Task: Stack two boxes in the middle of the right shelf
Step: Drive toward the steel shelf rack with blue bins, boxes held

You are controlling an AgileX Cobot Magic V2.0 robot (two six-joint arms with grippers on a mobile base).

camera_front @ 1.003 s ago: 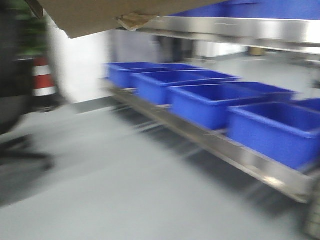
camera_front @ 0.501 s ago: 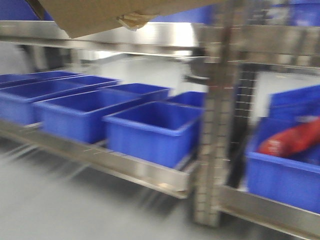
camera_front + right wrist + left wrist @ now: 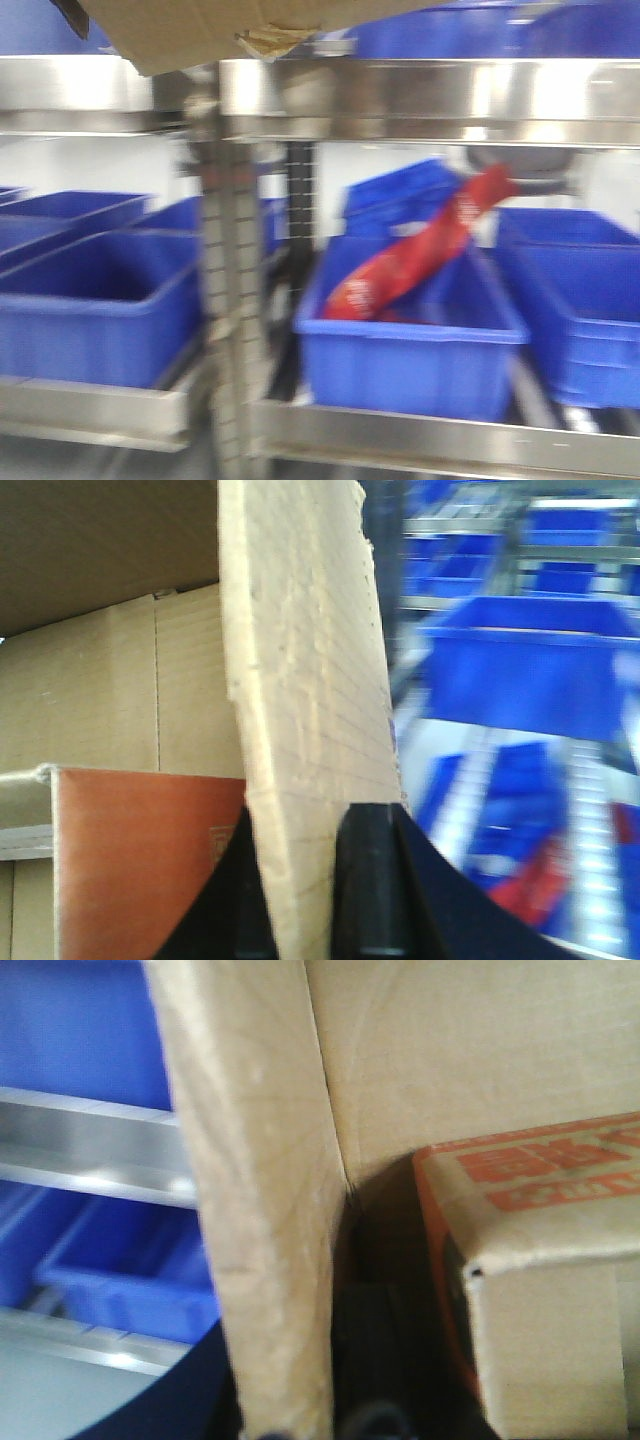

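Big carton: plain brown cardboard box (image 3: 190,30) hung at the very top left of the front view, only its underside showing, well above the floor and not resting on any tier.
Tape flap: a torn bit of tape (image 3: 272,40) dangled off its bottom edge.
Second box: a smaller carton with orange print (image 3: 540,1260) sat tucked against the big one's inner wall in the left wrist view. It looked like the same reddish face in the right wrist view, but I couldn't swear to it.
Shelf: shiny steel rail (image 3: 420,90) ran across just below the carton, with a hole-punched upright (image 3: 225,300) dropping from it.
Right gripper: right gripper (image 3: 305,815) was clamped on the big carton's side wall, one dark finger (image 3: 368,880) on each face of the cardboard.
Left gripper: left gripper (image 3: 290,1400) was honestly too murky. Dark shapes sat by the carton wall at the bottom edge, so I couldn't tell if it was pinching.
Bins: blue bins (image 3: 90,300) lined the lower tier, and the middle bin (image 3: 410,360) had a red packet (image 3: 420,250) leaning in it.
Picture quality: front view was pretty smeared.
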